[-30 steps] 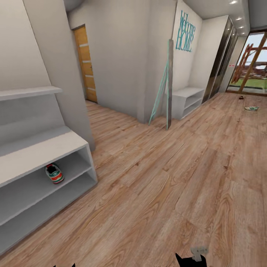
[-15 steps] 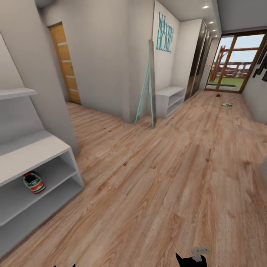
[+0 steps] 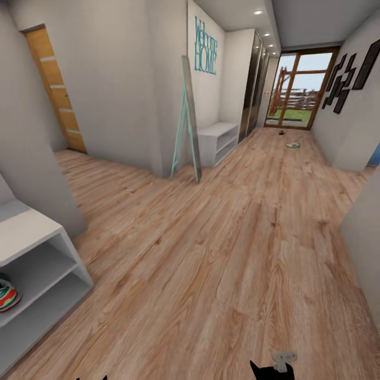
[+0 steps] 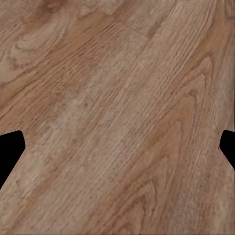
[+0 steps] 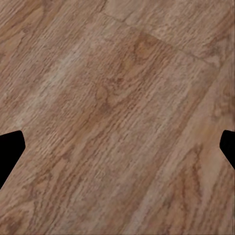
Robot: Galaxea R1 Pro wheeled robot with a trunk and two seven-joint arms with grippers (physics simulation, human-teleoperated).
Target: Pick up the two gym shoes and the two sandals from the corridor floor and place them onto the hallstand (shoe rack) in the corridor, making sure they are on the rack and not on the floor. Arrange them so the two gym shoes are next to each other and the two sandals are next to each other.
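One cream gym shoe (image 3: 6,295) with green and red accents lies on the upper open shelf of the pale grey hallstand (image 3: 37,232) at the near left, cut by the picture's edge. Far down the corridor floor (image 3: 227,253) the other gym shoe (image 3: 293,144) lies on the planks. A small dark sandal (image 3: 281,132) lies just beyond it, too small to make out. My left gripper (image 4: 117,149) hangs open over bare planks, its fingertips (image 4: 10,147) wide apart. My right gripper (image 5: 117,149) is open over the floor too, holding nothing.
A plain grey two-shelf bench (image 3: 219,140) stands by the left wall, with a teal-framed mirror (image 3: 187,121) leaning beside it. An orange door (image 3: 55,95) is at the left and a glass door (image 3: 295,89) at the far end. A wall corner (image 3: 364,248) juts in at the near right.
The whole view has swung to the right, so the hallstand and its shoe slid toward the left edge and the far corridor came to the centre. Both grippers stay as they were.
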